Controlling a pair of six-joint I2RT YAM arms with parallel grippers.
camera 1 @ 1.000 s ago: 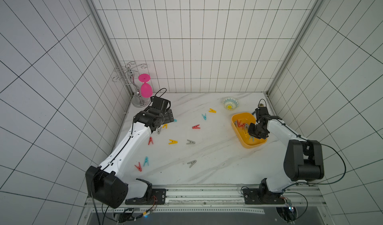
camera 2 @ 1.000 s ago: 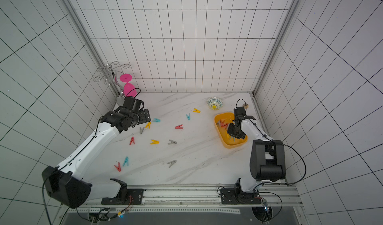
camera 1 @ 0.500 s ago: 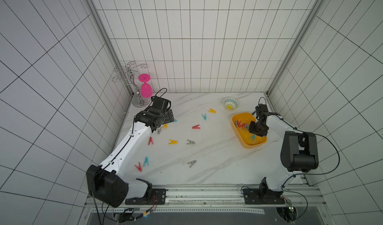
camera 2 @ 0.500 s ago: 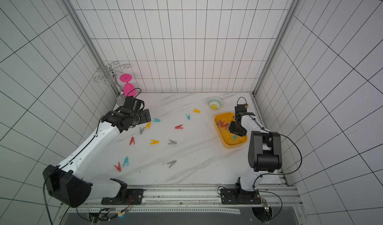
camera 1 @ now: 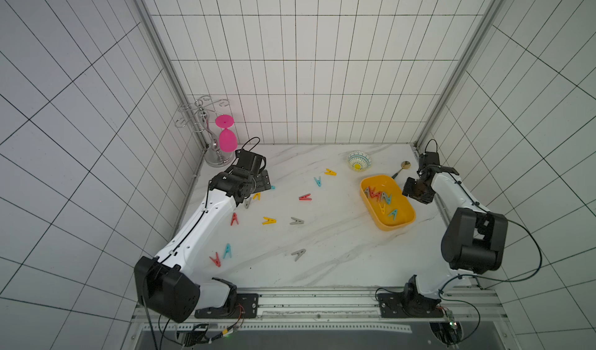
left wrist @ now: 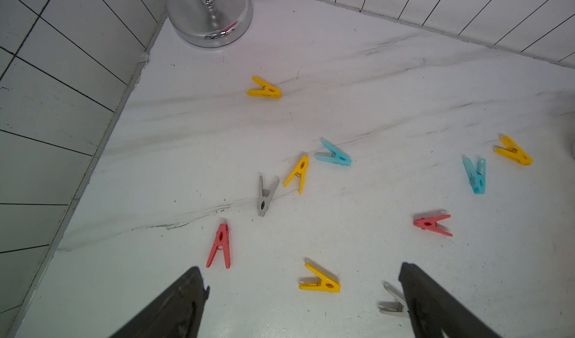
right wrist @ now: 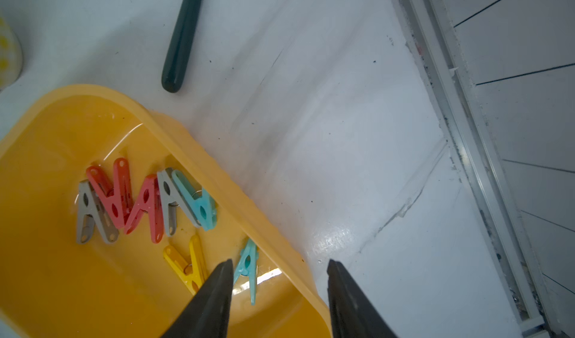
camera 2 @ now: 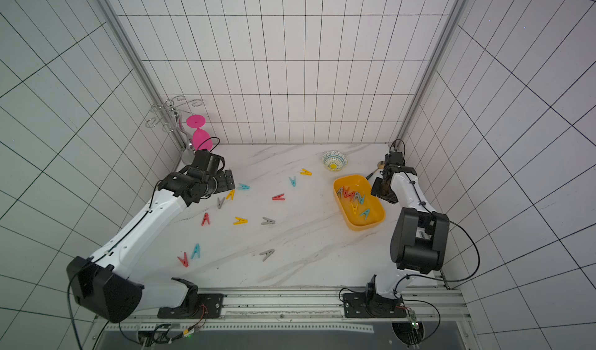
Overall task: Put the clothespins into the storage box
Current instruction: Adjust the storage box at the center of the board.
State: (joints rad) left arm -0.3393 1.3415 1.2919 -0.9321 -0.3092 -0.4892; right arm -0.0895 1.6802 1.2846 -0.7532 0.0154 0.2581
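- Walls (camera 1: 290,74): white tiles with dark joints close the cell on three sides, with metal posts in the far corners.
- Worktop (camera 1: 322,267): white with grey marble veins. It is glossy and shows dark specks in the right wrist view.
- Left arm: it reaches to the far left part of the worktop. Its claw (left wrist: 301,268) is spread wide and holds nothing. In the left wrist view, a yellow clothespin lies on the worktop between the fingers, and a grey one is partly hidden behind one finger.
- Right arm: it is bent back near the right wall. Its claw (right wrist: 280,263) is released and empty, hanging over the box's rim on that side. One finger is above the inside of the box and the other is above bare worktop.
- Box (camera 1: 407,223): yellow-orange, on the right part of the worktop. It holds seven clothespins: two grey, two red, two teal, one yellow.
- Stand (camera 1: 213,151): chrome, in the far left corner, with a pink glass (camera 1: 226,140) hung upside down on it.
- Bowl (camera 1: 359,161): patterned, just beyond the box.
- Spoon (camera 1: 400,169): dark handle, beside the box's far corner.
- Clothespins (camera 1: 268,220): the loose ones are scattered flat across the left and middle of the worktop, all well apart from the box.
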